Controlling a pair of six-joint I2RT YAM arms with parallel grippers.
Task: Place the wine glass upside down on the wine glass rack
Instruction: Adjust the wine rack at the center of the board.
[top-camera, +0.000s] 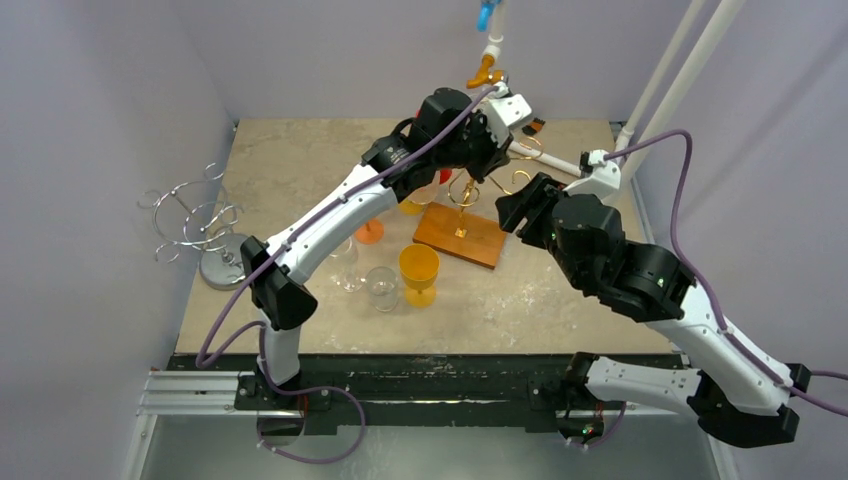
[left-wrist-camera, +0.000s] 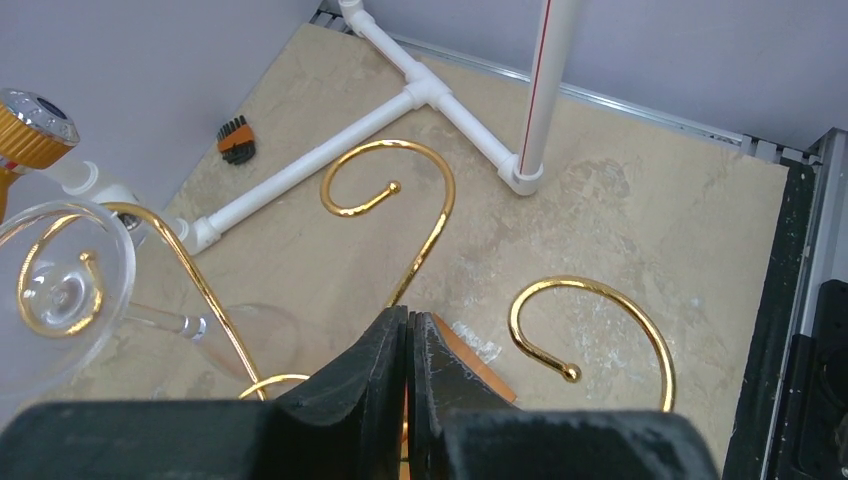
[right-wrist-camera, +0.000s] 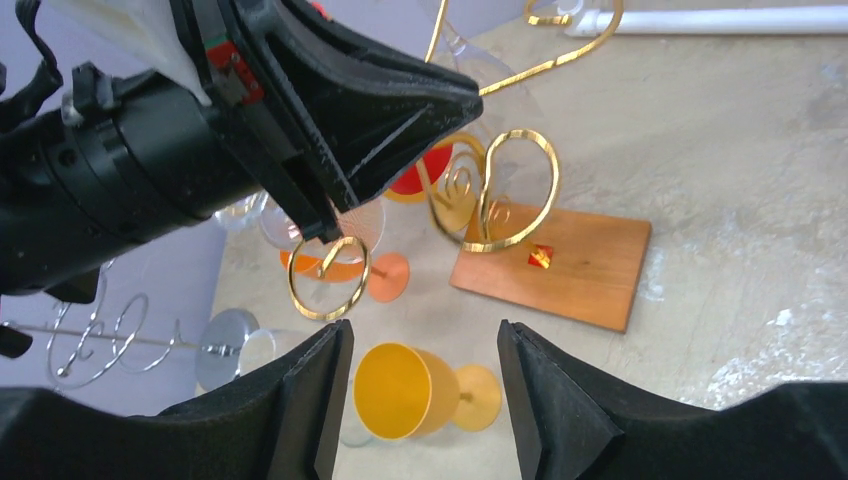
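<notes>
I find the left gripper (left-wrist-camera: 408, 330) with fingers together against the gold rack's (top-camera: 470, 238) stem. The clear wine glass (left-wrist-camera: 62, 288) hangs foot-up in a rack hook. The right gripper (right-wrist-camera: 425, 345) stands apart, holding nothing, just right of the rack.

Place: we read this as a robotics lab test cell | Walls: plain lavender panels (top-camera: 100, 100) box in our stone-look table (top-camera: 300, 160) at 9, 12 and 3 o'clock | Fixtures: white PVC pipe frame (top-camera: 680, 70) at 1 o'clock, aluminium rail (top-camera: 190, 390) at 7 o'clock | Rig: two robot arms (top-camera: 320, 215) trailing purple cables (top-camera: 680, 200)
</notes>
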